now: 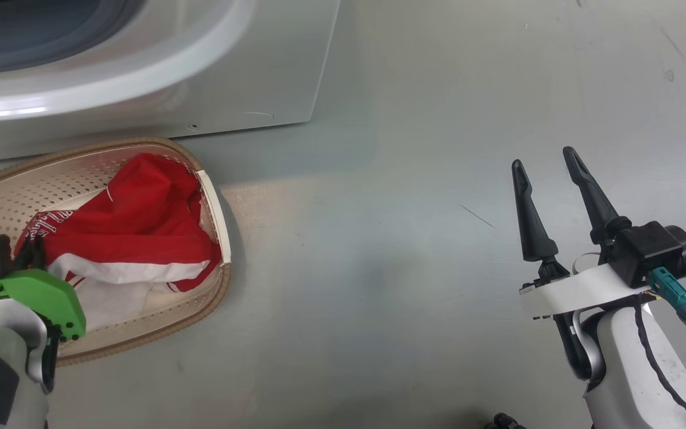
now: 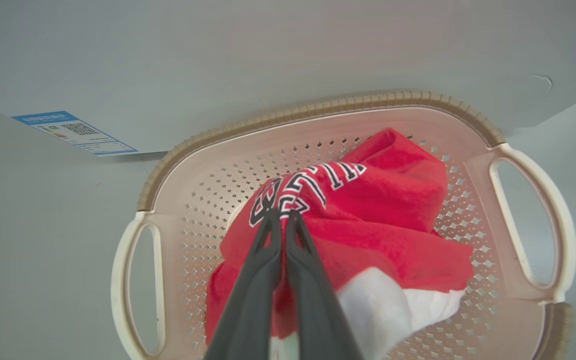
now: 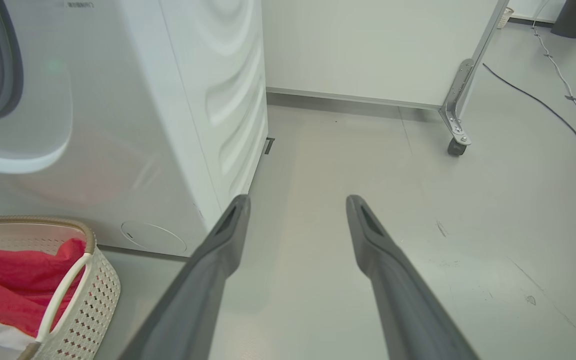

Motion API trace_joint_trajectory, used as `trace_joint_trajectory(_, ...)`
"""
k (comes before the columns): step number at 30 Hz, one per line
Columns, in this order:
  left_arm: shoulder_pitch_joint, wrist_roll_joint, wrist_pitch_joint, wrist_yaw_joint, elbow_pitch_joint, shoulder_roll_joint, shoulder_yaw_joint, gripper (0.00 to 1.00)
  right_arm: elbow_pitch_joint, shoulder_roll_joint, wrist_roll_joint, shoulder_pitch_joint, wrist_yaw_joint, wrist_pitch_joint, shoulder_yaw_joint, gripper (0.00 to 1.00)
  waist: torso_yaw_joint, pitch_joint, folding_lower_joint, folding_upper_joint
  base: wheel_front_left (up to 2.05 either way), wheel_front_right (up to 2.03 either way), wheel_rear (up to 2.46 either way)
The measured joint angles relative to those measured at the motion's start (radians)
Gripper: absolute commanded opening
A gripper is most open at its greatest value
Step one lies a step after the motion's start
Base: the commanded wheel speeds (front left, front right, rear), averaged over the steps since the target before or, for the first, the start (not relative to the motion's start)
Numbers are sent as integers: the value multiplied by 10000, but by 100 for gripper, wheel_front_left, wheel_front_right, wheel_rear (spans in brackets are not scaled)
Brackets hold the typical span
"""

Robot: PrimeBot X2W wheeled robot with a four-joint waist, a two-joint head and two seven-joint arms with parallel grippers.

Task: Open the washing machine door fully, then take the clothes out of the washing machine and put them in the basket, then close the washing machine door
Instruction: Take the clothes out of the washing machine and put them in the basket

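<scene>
I'm seeing a test lab: a washing machine (image 3: 143, 150) is standing on bare grey floor (image 3: 468, 210), a wheeled partition (image 3: 368, 45) and loose cables (image 3: 518, 87) lying behind.

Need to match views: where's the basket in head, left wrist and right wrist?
Head view: basket at lower left, just below the washing machine.
Left wrist view: basket from centre to bottom edge, with the left gripper shut on the clothes inside it.
Right wrist view: basket in the bottom-left corner, cut by the edge.
Shared landmark: the red clothes in it, against the white washing machine front.
</scene>
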Motion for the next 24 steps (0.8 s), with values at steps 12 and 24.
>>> trace_joint_trajectory(12, -453, 6, -531, -2, 863, -280, -155, 0, 35, -12, -92, -59, 0, 0, 67, 100, 102, 116, 0, 0, 0, 0, 0)
trace_joint_trajectory(24, -614, -15, -1091, -136, 1544, -600, -165, 100, 272, 2, -94, -69, 2, 0, 84, 100, 226, -280, 0, 0, 0, 0, 0)
